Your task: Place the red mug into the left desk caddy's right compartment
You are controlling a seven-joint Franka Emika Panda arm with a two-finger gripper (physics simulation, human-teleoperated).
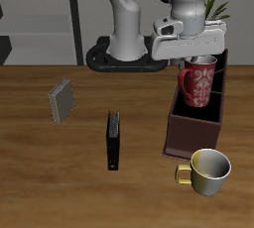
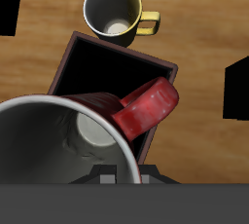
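while gripper (image 1: 197, 57) grasps red mug (image 1: 197, 81) | above left desk caddy (image 1: 189, 133) | fingertips hidden by rim

A red mug (image 1: 197, 81) patterned with white flowers, its handle plain red and its inside pale grey-white, shows against the dark brown walls of the left desk caddy (image 1: 190, 133), whose interior reads near black. A golden-yellow mug (image 1: 208, 171) with a pale inside sits on the warm brown wood-grain table (image 1: 60, 182). A slim black slab (image 1: 114, 141) and a grey ribbed block (image 1: 63, 100) complete the palette, beneath the white and grey pincer (image 1: 189, 36).
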